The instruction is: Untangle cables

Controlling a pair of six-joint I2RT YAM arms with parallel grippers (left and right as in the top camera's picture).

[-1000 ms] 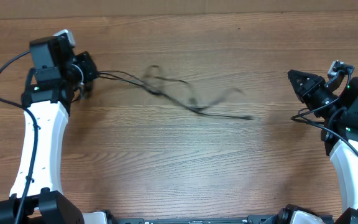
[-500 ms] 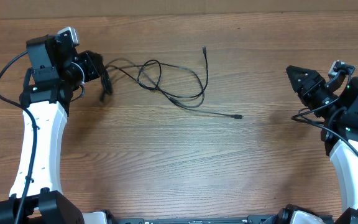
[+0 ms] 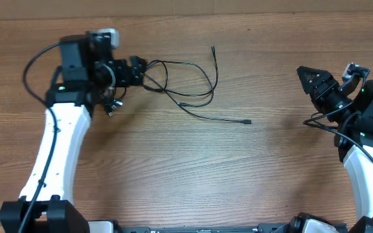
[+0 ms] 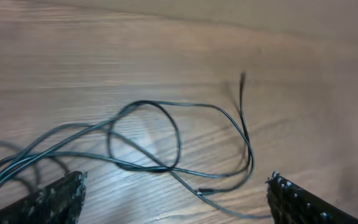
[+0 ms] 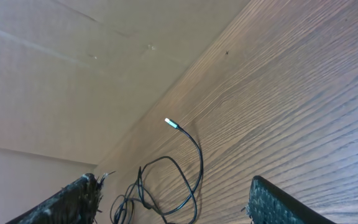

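Reaching toward the middle of the bench [image 3: 173, 175] from the far left, the left claw [image 3: 139, 70] has its 2 fingers [image 4: 48, 200] spread wide apart, with nothing pinched between them. The cables [image 4: 166, 168] start right at its tip. In the left wrist view a bundle of thin black strands passes close by the finger at the lower left, and I cannot tell whether they touch it. From there the strands fan out across the wood into a few overlapping loops that cross one another near the claw. 1 free end with a small plug [image 3: 212, 48] points toward the far edge of the bench, and another plug [image 3: 247, 122] lies at the end of a nearly straight run, nearer the bench's middle. A few short strands also trail back beside the left arm [image 3: 60, 139], below its wrist.

The right claw [image 3: 308, 75] sits well apart from all of this at the far right, aimed toward the tangle. Its fingers [image 5: 73, 200] are likewise parted and hold nothing. Its wrist camera sees the loops and 1 pale plug tip only in the distance.
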